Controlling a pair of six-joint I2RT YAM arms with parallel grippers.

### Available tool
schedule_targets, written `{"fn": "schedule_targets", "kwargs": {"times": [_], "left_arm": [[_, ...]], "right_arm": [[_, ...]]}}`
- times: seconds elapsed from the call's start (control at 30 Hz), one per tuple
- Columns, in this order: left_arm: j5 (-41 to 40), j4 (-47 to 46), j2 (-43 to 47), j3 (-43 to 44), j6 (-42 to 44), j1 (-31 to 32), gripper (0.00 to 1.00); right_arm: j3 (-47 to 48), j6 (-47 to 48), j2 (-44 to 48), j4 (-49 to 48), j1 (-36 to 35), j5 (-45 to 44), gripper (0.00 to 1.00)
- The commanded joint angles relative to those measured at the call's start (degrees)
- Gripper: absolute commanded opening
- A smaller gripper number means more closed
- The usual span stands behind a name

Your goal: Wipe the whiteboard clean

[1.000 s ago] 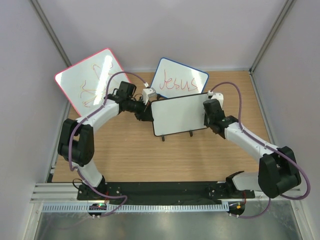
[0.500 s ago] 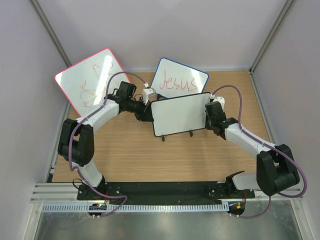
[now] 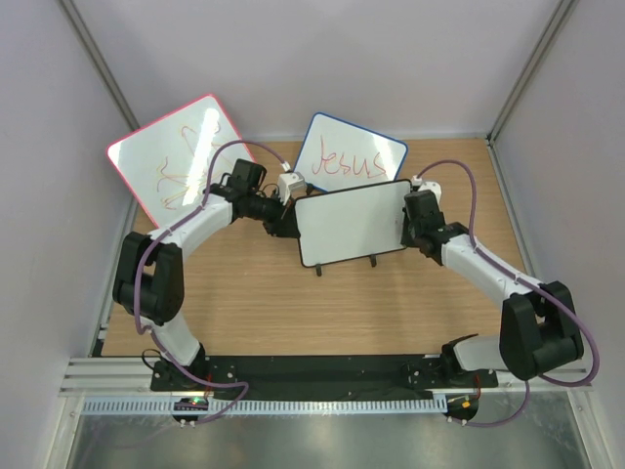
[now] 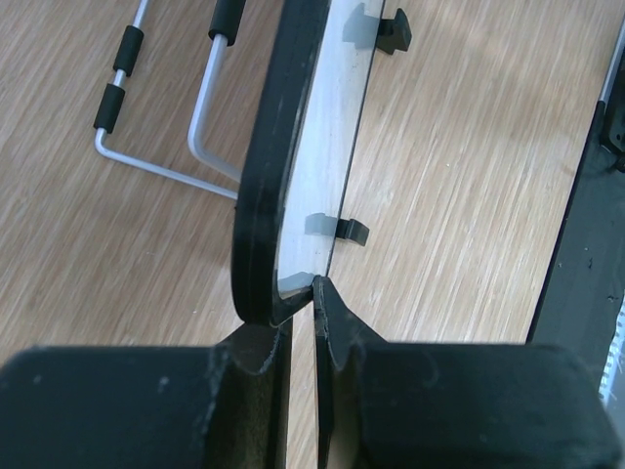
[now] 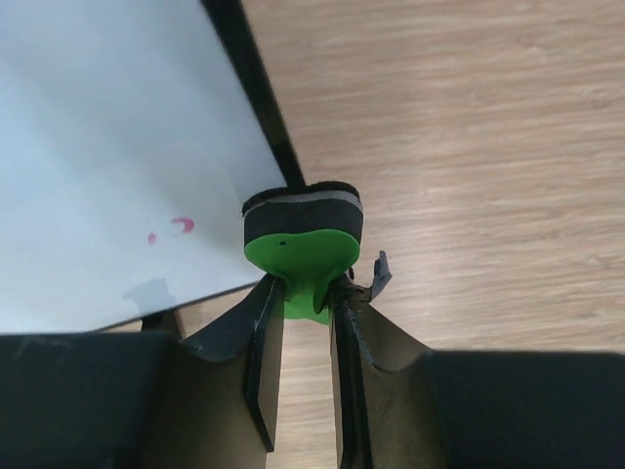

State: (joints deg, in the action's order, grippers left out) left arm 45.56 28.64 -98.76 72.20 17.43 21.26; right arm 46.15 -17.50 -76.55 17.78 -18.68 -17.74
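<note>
Overhead, the black-framed whiteboard (image 3: 350, 224) stood near the middle of the wooden table (image 3: 254, 303), its face looking clean from this height. The left gripper (image 3: 286, 224) met its left edge and the right gripper (image 3: 411, 221) sat at its right edge. Behind it, at the far side, a blue-framed board (image 3: 349, 160) reading "Jesus" leaned just beyond the whiteboard's top, and a larger pink-red-framed board (image 3: 179, 156) with orange scribbles stood at the far left.

From the left wrist, the left gripper (image 4: 299, 293) had its fingers (image 4: 327, 318) pinched on the rounded corner of the whiteboard (image 4: 285, 137), seen edge-on. Two small black feet (image 4: 354, 232) stuck out from its frame, and a bent wire stand (image 4: 161, 166) lay on the wood to one side.

From the right wrist, the right gripper (image 5: 301, 293) was clamped on the green handle of an eraser (image 5: 303, 230), whose black felt pad sat at the black frame of the whiteboard (image 5: 107, 147). Two small red marks (image 5: 182, 226) showed on the white face just beside the pad.
</note>
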Motion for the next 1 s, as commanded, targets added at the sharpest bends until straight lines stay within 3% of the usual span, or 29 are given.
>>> {"fn": "schedule_targets", "kwargs": {"times": [0.0,0.13,0.63,0.97], "left_arm": [[-2.14,-0.25,0.94,1.36,3.57,0.28,0.0],[-2.14,-0.17,1.11,1.45,3.93,0.19,0.0],[-2.14,-0.17,0.94,1.45,3.93,0.19,0.0],[-2.05,-0.17,0.94,1.45,3.93,0.28,0.0]], "right_arm": [[6.05,1.85,-1.14,-1.96,1.97,0.43,0.01],[7.38,1.68,-1.05,-1.26,2.24,0.07,0.01],[-6.25,-2.46,1.23,-6.27,2.59,2.97,0.01],[4.73,0.53,1.32,-1.96,3.03,2.88,0.01]]}}
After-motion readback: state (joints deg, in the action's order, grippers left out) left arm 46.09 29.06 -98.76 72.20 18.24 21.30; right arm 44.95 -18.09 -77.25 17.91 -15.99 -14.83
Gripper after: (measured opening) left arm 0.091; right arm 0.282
